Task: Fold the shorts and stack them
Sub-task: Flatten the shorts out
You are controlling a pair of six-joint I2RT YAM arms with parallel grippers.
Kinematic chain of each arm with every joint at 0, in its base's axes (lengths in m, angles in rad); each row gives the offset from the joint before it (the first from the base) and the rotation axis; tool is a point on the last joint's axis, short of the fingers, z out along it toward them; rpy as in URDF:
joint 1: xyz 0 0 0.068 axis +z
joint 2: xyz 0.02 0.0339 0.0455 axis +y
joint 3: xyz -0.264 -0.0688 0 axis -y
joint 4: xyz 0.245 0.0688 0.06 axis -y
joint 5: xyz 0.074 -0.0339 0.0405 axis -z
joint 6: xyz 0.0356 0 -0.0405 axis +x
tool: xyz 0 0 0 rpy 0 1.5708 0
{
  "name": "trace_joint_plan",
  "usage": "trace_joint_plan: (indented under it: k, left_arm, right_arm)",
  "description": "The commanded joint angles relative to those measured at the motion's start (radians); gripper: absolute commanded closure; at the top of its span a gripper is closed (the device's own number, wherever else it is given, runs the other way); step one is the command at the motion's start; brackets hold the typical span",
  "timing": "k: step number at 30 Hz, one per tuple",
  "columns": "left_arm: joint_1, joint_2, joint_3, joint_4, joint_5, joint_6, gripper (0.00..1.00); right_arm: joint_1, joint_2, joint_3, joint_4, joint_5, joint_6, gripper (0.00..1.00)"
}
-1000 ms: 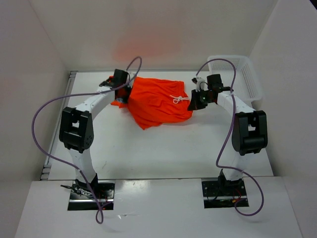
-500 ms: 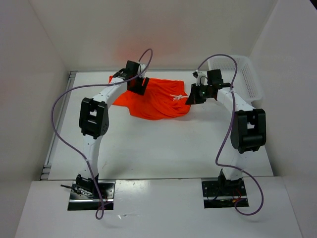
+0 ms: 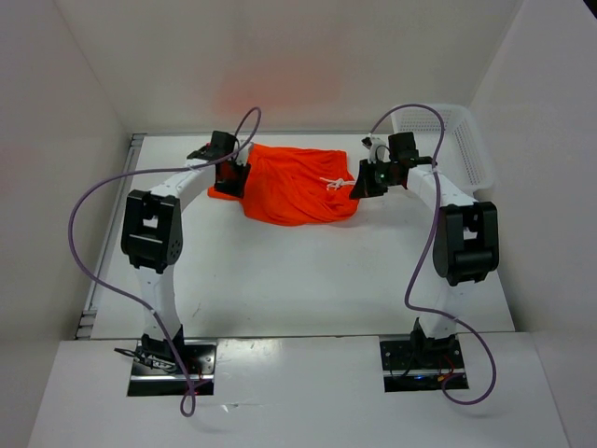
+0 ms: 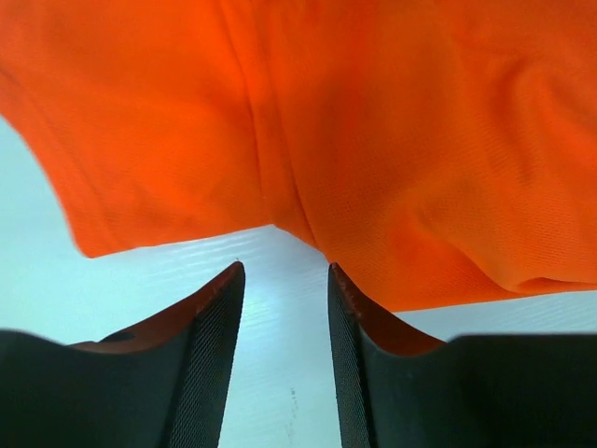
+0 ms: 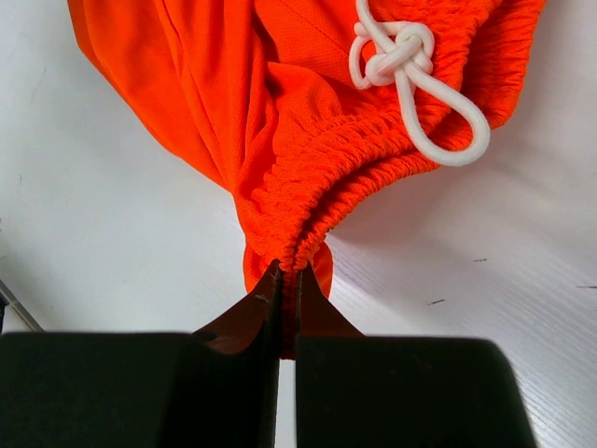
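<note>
Shorts (image 3: 294, 191) are lying crumpled on table (image 3: 280, 271), far-centre, btwn the two grippers. Top cam is giving the whole heap, w/ drawstring (image 3: 333, 183) knotted near its right end. Basket (image 3: 462, 140) is sitting at far right corner, apart from the fabric. L gripper (image 3: 233, 177) is sitting at heap's left edge, R gripper (image 3: 362, 184) at its right edge, but from up there fingertips aren't reading clearly.

L wrist cam is settling that side: fingers (image 4: 210, 355) are standing apart w/ bare table showing btwn them, holding nothing. Orange hem is lying just ahead of the tips.

R wrist cam is showing its fingers pressed together, pinching the end of the gathered elastic waistband, fabric bunching into the pinch. Same cam is also showing drawstring as a white knot w/ one loop, lying on the waistband just past the tips and spilling partly onto table. Top cam is giving that only as a small white squiggle.
</note>
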Motion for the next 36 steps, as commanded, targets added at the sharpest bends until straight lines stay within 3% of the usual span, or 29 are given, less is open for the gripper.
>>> trace_joint_plan:
  k: [1, 9, 15, 18, 26, 27, 29, 36]
  left_arm:
    - [-0.010, 0.035, -0.010, 0.046, -0.005, 0.005, 0.52]
    - [-0.019, 0.065, -0.051, 0.083, -0.045, 0.005, 0.53]
    - [-0.028, 0.084, -0.070, 0.132, -0.057, 0.005, 0.43]
    - [-0.039, 0.085, -0.093, 0.164, -0.087, 0.005, 0.43]
    - [-0.039, 0.075, -0.104, 0.184, 0.008, 0.005, 0.66]
    - [-0.039, 0.088, -0.104, 0.184, 0.008, 0.005, 0.80]
    - [-0.039, 0.088, -0.104, 0.184, -0.005, 0.005, 0.97]
    - [0.016, -0.119, -0.116, 0.031, -0.019, 0.005, 1.00]
  right_arm:
    - [-0.004, -0.007, 0.043, 0.031, 0.007, -0.023, 1.00]
    - [-0.004, -0.017, 0.034, 0.022, -0.002, -0.023, 1.00]
    - [-0.004, -0.026, 0.034, 0.022, -0.011, -0.023, 1.00]
    - [-0.004, -0.026, 0.034, 0.022, -0.011, -0.023, 1.00]
    - [-0.004, -0.035, 0.034, 0.013, -0.011, -0.041, 1.00]
    - [-0.004, -0.035, 0.034, 0.013, -0.011, -0.041, 1.00]
    - [-0.004, -0.035, 0.034, 0.013, -0.011, -0.054, 1.00]
    - [-0.004, -0.067, 0.025, -0.072, 0.007, -0.195, 1.00]
